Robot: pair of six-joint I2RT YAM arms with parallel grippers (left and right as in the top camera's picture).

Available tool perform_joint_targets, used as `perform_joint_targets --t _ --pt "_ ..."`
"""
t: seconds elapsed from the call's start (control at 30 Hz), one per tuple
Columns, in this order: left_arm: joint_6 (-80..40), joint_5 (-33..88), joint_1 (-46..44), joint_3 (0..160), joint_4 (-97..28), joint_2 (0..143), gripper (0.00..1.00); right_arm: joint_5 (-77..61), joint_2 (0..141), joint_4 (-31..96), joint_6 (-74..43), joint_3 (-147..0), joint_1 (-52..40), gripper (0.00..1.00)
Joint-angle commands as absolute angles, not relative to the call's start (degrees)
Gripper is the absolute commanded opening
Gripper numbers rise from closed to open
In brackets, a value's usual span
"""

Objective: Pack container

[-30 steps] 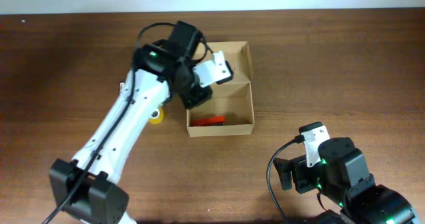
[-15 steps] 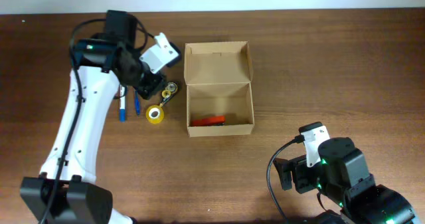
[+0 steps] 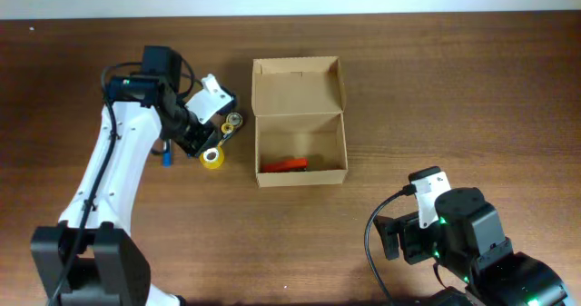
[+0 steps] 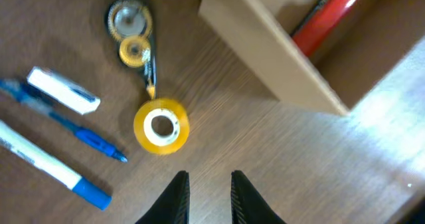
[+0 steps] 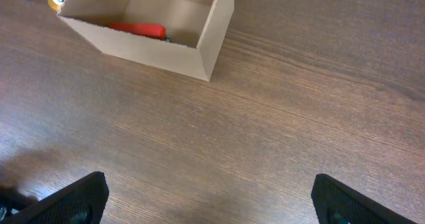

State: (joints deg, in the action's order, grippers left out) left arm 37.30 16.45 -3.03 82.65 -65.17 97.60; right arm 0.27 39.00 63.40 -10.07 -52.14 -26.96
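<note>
Left claw (image 4: 206,197) narrow, empty, just beside yellow tape roll (image 4: 161,126); box (image 3: 300,175) open, red item (image 3: 285,165) inside, perhaps marker; right claw (image 5: 212,201) wide, empty, over table (image 5: 279,117) near box.

The table (image 5: 285,117) is dark wood grain with a faint sheen, brightest to the right of the left gripper (image 4: 206,184). Its fingers (image 4: 178,201) look like matt black plastic. Just ahead of them the tape roll (image 4: 161,125) is glossy yellow, and the dispenser (image 4: 133,34) beyond it is clear plastic. To their left, 2 pens (image 4: 86,136) are smooth blue-and-white plastic. Ahead and right, the box (image 4: 265,58) is matt tan cardboard. The marker (image 4: 327,11) inside it is shiny red plastic.
</note>
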Motion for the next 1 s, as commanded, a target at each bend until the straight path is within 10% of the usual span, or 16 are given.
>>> perform_joint_targets --t 0.0,0.33,0.57,0.6,0.97 --pt "35.07 16.01 -2.31 79.42 -63.61 96.18 0.2 -0.01 38.98 63.26 -9.85 -51.96 -27.31 0.99" --pt "26.46 10.72 -2.28 68.64 -51.07 96.2 0.32 -0.01 38.98 63.24 -9.85 -51.96 -27.31 0.99" --pt "25.71 10.57 -2.35 66.43 -45.23 96.25 0.77 -0.01 38.98 63.26 -9.85 -51.96 -27.31 0.99" --pt "25.69 10.81 -2.35 66.43 -45.23 96.25 0.97 -0.01 38.98 63.26 -9.85 -51.96 -27.31 0.99" --pt "25.71 15.4 -2.35 66.41 -43.51 96.38 1.0 -0.01 38.98 63.26 -9.85 -51.96 -27.31 0.99"
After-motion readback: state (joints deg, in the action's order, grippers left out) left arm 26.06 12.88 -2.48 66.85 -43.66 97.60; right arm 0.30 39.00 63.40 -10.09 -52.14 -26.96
